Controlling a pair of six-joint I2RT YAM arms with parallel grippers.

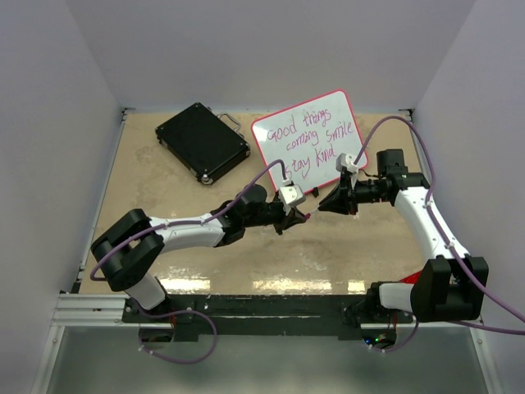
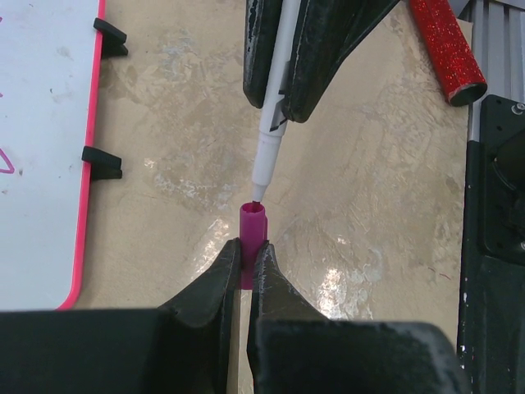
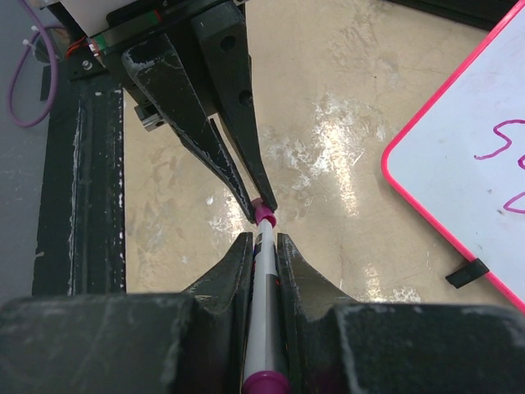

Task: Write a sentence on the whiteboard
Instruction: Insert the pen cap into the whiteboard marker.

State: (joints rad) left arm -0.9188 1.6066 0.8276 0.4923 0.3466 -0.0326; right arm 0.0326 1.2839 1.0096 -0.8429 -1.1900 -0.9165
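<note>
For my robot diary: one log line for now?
left gripper: shut on cap | right gripper: shut on marker | tip at cap mouth

The table [image 1: 361, 246] is tan with pale swirls, like stone. It is shiny, and white spots of light [image 1: 283, 286] gleam near its front edge. Three plain walls stand close around it: a back wall [image 1: 271, 49], a left wall [image 1: 41, 164] and a right wall [image 1: 484, 123]. All are smooth and pale with a hint of purple. A silver rail [image 1: 90, 310] sits at the front left corner, and a black bar [image 1: 271, 310] runs along the front edge. Below that lies a dull grey surface [image 1: 271, 361].
</note>
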